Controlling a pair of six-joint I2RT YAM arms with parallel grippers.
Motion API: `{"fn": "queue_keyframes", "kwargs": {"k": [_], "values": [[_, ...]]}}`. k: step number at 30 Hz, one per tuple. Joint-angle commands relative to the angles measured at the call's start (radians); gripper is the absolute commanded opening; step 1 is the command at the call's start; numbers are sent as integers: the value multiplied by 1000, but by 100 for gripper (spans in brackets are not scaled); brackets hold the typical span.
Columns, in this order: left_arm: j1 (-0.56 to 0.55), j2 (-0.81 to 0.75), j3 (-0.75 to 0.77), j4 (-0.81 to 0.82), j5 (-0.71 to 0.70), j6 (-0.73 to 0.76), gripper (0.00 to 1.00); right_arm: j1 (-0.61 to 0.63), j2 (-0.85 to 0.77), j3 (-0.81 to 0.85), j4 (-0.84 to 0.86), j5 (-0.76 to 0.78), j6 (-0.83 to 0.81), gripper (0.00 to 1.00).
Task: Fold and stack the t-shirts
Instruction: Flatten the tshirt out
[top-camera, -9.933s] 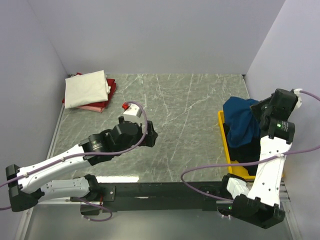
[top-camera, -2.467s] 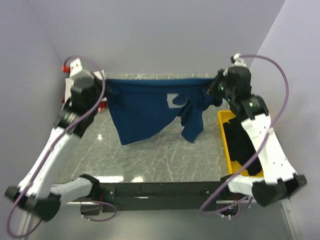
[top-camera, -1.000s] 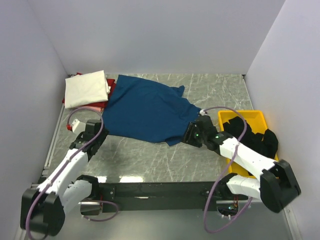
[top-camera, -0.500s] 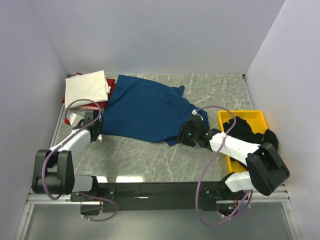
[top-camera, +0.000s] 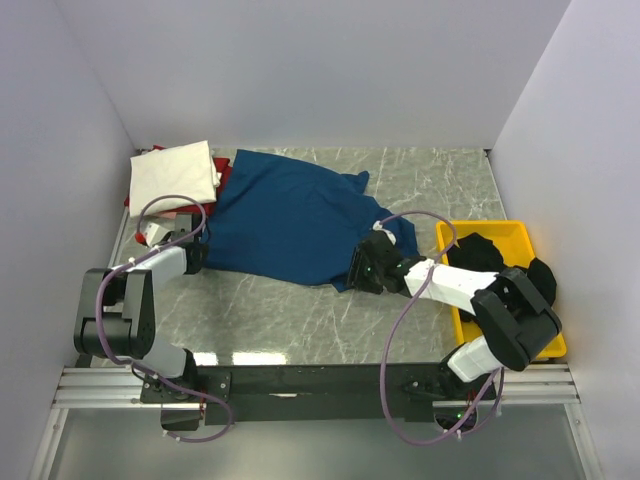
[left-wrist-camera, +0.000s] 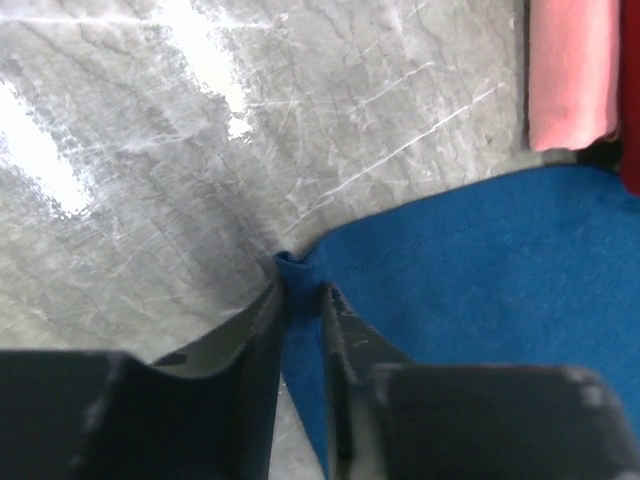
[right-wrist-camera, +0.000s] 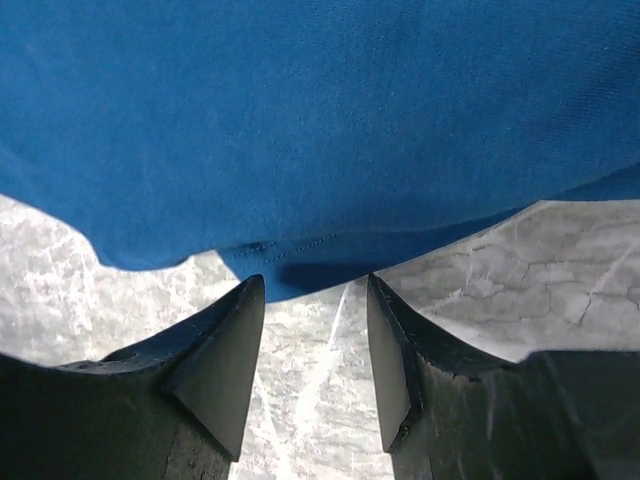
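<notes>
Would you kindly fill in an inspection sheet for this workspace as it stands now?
Surface: grey marbled table, with glare along the near edge.
Job's things: blue t-shirt spread mid-table; folded cream t-shirt on top of a red t-shirt at far left; black garments heaped in the yellow tray at right.
Clutter: nothing seen.
Grippers: left gripper shut on the blue t-shirt's near-left corner; right gripper open, with its tips either side of the near-right hem.
Cables: purple cables loop off both arms.
Surroundings: plain lavender walls on three sides.
</notes>
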Motion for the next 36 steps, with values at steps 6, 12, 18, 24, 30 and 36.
{"fn": "queue_keyframes", "kwargs": {"k": [6, 12, 18, 24, 30, 36], "values": [[3, -7, 20, 2, 18, 7, 1, 28, 59, 60, 37, 75, 34, 54], [3, -27, 35, -20, 19, 15, 1, 71, 126, 112, -12, 132, 46, 49], [3, -79, 54, -55, 22, 33, 1, 81, 71, 99, -107, 196, 49, 0], [1, -154, 84, -98, -4, 70, 1, 69, -186, 39, -244, 250, 26, 0], [3, -245, 111, -136, -1, 103, 1, 48, -479, 11, -420, 262, 9, 0], [3, -340, 147, -164, 8, 151, 1, 28, -668, 86, -586, 302, -4, 0]]}}
